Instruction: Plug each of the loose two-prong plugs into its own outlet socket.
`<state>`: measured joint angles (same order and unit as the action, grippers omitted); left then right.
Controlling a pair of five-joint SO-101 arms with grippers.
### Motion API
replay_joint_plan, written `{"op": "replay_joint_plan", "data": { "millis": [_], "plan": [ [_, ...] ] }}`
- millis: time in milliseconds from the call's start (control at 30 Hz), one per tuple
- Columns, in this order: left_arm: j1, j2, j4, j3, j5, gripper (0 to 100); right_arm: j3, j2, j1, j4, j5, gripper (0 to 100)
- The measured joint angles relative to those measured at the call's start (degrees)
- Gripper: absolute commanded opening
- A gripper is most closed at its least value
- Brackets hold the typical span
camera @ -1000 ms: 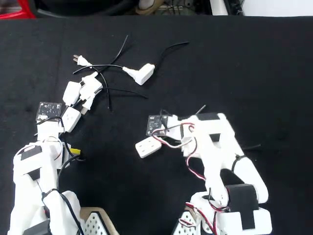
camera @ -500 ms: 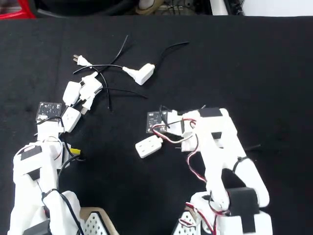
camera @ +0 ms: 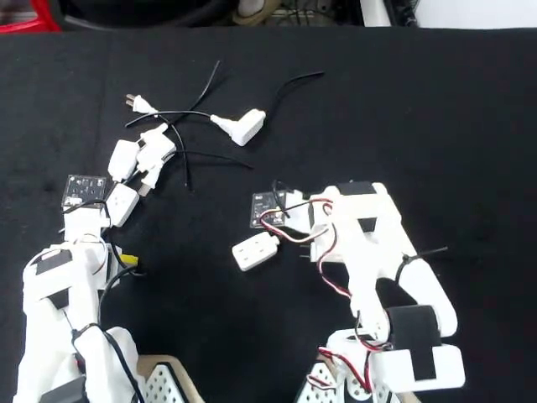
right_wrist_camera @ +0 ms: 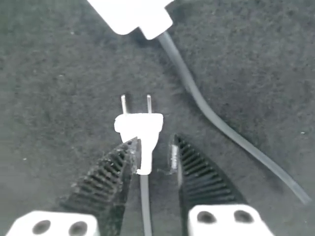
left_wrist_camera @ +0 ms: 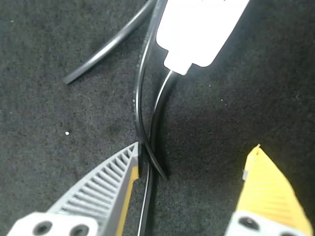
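White plug (right_wrist_camera: pixel 139 129), black table (camera: pixel 470 126), grey and yellow left pincer (left_wrist_camera: pixel 197 146), black right pincer (right_wrist_camera: pixel 154 141)

light: bright, even, from above | shadows: soft, faint | glare: whites washed out

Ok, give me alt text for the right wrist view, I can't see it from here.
The right gripper straddles the cable end of a white two-prong plug lying on the black cloth, jaws open, one finger touching it. The prongs point toward a white connector body just beyond, whose grey cable trails past the gripper.
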<state>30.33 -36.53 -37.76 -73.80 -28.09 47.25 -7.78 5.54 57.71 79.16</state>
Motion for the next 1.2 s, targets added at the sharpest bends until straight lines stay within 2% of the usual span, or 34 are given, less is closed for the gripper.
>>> {"op": "replay_joint_plan", "data": {
  "millis": [333,533,733,900,1200],
  "plan": [
    [0.0,0.0,0.0,0.0,0.0,33,0.8,1.6,0.2,2.5,0.0,13.6],
    [0.0,0.0,0.0,0.0,0.0,33,0.5,1.6,0.1,2.6,0.0,3.2],
    [0.0,0.0,0.7,-0.1,-0.1,33,-0.4,1.7,0.0,3.1,-4.3,1.2],
    [0.0,0.0,1.0,-0.1,-0.3,33,-2.5,-1.1,0.4,8.1,-6.4,1.2],
    [0.0,0.0,1.0,-0.1,-0.3,33,-0.1,-18.8,12.5,10.1,-7.3,1.2]
  ]
}}
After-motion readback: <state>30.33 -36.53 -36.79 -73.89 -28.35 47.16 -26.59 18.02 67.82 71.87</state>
